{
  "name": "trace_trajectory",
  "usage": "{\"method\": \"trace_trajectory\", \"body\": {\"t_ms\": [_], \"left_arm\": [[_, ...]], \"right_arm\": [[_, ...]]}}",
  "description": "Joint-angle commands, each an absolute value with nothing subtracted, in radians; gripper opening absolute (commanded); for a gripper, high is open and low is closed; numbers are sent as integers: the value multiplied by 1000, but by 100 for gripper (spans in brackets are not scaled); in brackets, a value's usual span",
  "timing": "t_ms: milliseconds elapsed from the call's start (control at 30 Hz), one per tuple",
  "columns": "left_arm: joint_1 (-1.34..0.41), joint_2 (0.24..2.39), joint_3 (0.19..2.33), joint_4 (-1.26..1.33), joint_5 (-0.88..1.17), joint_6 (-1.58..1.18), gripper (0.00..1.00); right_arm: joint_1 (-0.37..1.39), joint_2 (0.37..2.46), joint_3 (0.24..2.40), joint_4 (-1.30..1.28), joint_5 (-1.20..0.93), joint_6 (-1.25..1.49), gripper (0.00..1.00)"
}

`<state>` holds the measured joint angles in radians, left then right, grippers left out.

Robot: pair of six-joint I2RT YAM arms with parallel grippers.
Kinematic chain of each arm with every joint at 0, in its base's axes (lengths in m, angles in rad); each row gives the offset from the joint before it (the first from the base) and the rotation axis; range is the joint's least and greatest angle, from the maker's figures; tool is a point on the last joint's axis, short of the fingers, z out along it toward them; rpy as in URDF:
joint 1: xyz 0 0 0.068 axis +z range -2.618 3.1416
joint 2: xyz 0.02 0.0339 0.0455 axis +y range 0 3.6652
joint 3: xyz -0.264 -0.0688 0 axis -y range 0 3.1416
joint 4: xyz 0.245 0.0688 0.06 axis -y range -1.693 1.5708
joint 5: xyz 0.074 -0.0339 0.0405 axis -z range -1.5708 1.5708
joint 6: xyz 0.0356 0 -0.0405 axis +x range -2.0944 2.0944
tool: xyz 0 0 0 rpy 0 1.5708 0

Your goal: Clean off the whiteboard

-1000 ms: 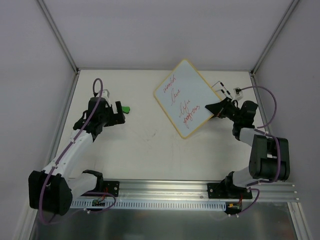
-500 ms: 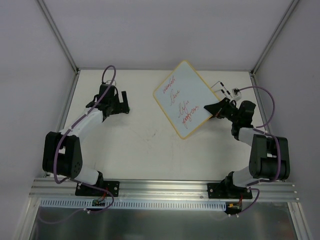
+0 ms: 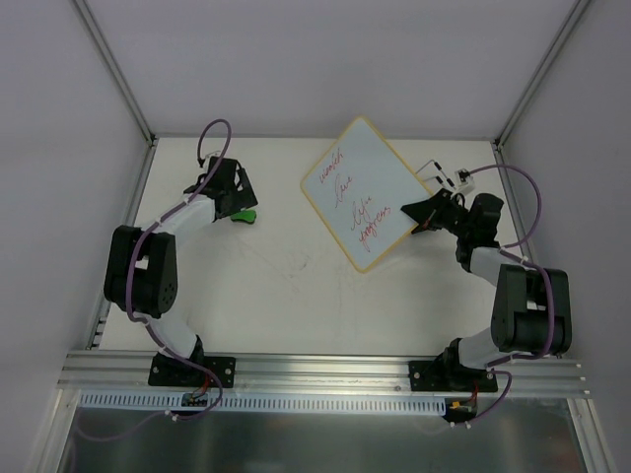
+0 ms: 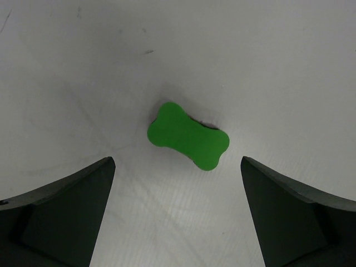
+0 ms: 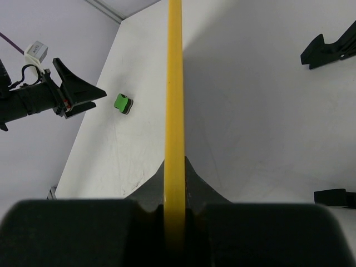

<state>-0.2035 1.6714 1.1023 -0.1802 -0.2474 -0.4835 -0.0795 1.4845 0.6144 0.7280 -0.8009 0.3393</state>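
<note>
The whiteboard has a tan frame and red handwriting. It is held up off the table, tilted as a diamond, right of centre. My right gripper is shut on its right edge. In the right wrist view the board's frame runs edge-on, pinched in my right gripper. A small green eraser lies on the table at the back left. My left gripper hangs open just over the eraser, touching nothing.
White walls and metal posts enclose the table on three sides. An aluminium rail carries both arm bases at the near edge. Two black pieces show at the right of the right wrist view. Faint scuffs mark the tabletop.
My left arm has opened out at the elbow, and its gripper has shifted back, above the eraser, staying open. The right arm and the board have barely moved.
</note>
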Motion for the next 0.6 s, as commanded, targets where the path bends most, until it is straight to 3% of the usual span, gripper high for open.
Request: {"method": "trace_trajectory", "body": {"t_ms": [0, 300, 567], "left_arm": [[-213, 1742, 1192, -176, -258, -451, 99], [-213, 1822, 1249, -176, -65, -164, 99], [-210, 1853, 1273, -196, -29, -68, 99]], "right_arm": [[-63, 1493, 653, 729, -782, 249, 0], [-57, 1496, 660, 729, -788, 248, 0], [-57, 1496, 653, 729, -793, 247, 0]]}}
